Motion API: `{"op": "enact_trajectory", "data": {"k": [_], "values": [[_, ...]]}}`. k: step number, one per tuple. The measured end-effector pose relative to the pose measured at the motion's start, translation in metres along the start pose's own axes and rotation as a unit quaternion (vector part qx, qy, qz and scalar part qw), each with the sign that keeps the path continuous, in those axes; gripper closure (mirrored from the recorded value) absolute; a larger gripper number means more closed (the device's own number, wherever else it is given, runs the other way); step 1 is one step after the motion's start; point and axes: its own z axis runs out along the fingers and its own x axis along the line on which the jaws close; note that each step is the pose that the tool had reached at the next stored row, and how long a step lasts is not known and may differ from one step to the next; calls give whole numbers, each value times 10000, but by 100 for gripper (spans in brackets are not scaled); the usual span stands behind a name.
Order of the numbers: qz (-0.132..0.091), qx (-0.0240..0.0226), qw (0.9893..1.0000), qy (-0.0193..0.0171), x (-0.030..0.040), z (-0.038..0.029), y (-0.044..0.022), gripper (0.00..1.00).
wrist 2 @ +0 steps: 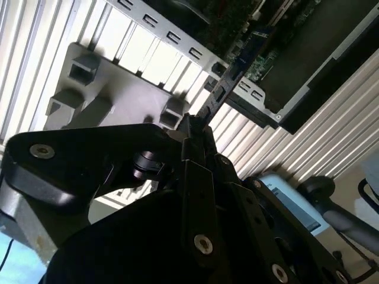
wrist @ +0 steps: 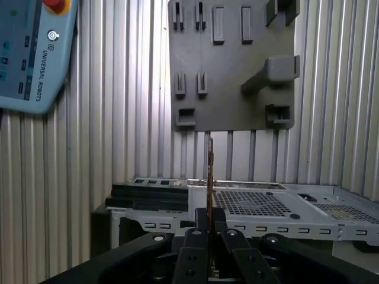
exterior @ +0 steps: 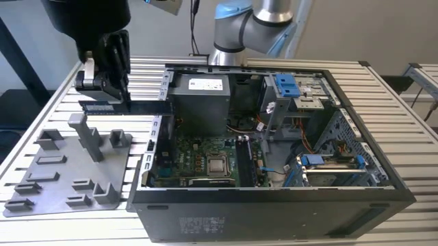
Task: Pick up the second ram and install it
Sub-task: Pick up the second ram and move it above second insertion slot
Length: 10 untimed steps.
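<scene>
Black metal claw [exterior: 106,96] clamped tight on second ram [exterior: 140,107], a thin flat dark stick held level in air above ribbed metal surface [exterior: 400,128]. Stick hangs over far edge of matte grey plastic tray [exterior: 58,177], free end near side wall of open black computer case [exterior: 274,218]. Tall square post [exterior: 89,134] stands on tray just below. In first wrist view, ram [wrist: 210,171] shows edge-on, sliver-thin, pinched between fingers [wrist: 195,254].

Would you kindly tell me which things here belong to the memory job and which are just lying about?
Job: memory stick, clamped in the gripper; open computer case; its motherboard.
Lying about: grey holder tray; control tablet; slatted table.
</scene>
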Motion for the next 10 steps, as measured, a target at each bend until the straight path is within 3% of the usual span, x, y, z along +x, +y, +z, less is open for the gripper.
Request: {"op": "enact_trajectory", "data": {"k": [10], "values": [[0,-4,10000,0,6,1,-395,86]]}}
